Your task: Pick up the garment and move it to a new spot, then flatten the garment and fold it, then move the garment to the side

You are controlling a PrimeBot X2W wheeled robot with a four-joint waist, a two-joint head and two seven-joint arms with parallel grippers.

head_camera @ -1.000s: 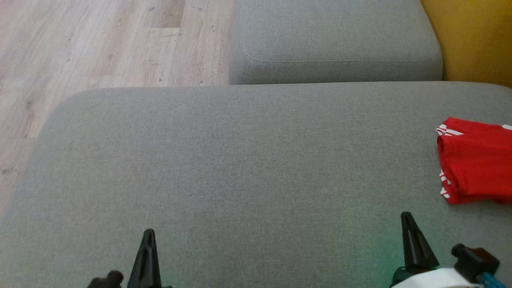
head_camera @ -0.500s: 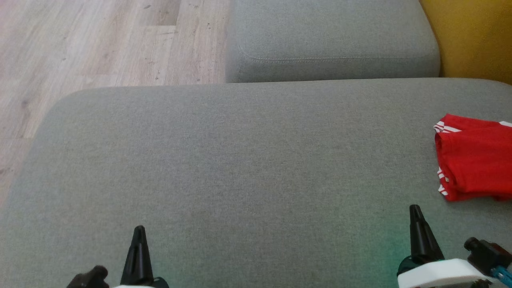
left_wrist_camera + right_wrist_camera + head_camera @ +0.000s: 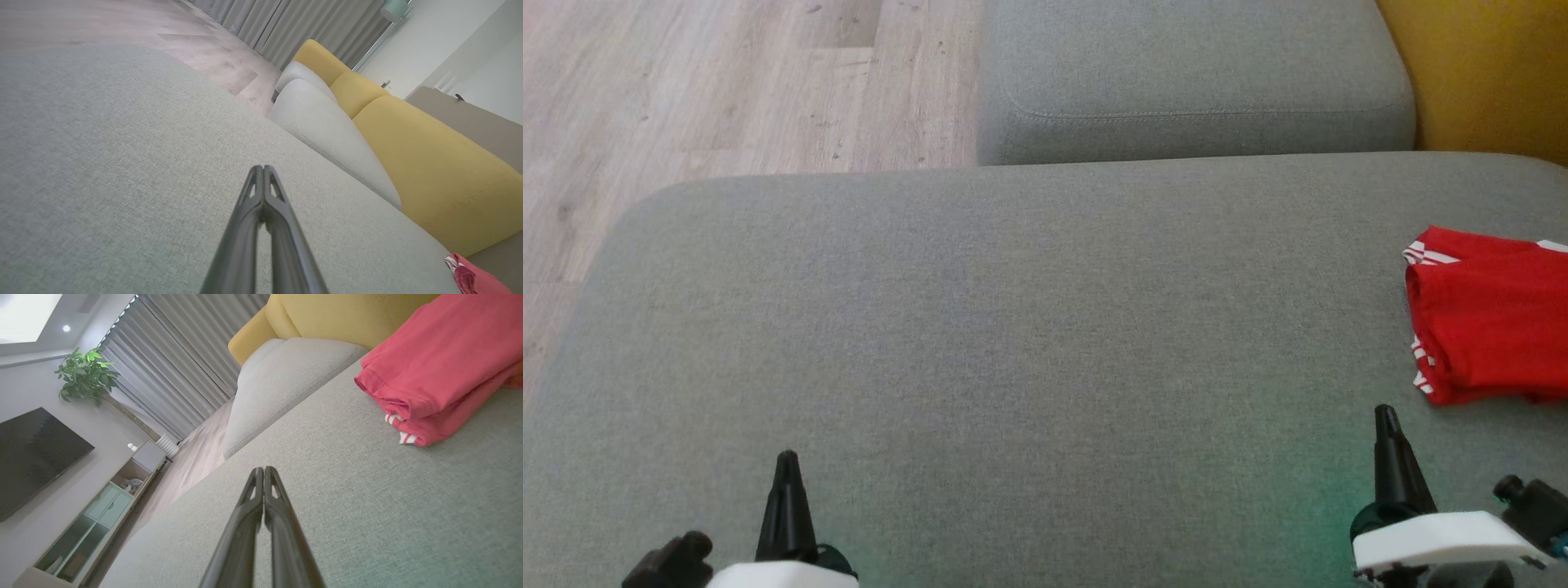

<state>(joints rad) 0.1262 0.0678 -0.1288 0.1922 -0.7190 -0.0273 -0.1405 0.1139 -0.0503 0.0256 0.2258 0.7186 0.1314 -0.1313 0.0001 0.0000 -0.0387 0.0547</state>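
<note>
Lying in a layered red bundle with white stripes at its edge, the garment (image 3: 1486,327) rested on the grey sofa seat (image 3: 1013,327). It was just ahead of and to the right of the right end effector (image 3: 1386,418), near it but not touching, and well apart from the left end effector (image 3: 786,461) across plain upholstery. Both end effectors were clenched tight, fingers pressed together and grasping nothing, their tips pointing forward over the seat. Beyond them sat a smaller grey cushion (image 3: 1192,73), with the yellow backrest (image 3: 1478,73) beyond the garment. Judging by the stacked layers and its place off to one side, the garment looked folded and set aside, so the step in hand was probably parking the arms. Doing that well would mean raising the right end effector before swinging it, since its tip pointed close to the near hem and a sideways sweep could drag a layer open. The left one had only upholstery around it.
</note>
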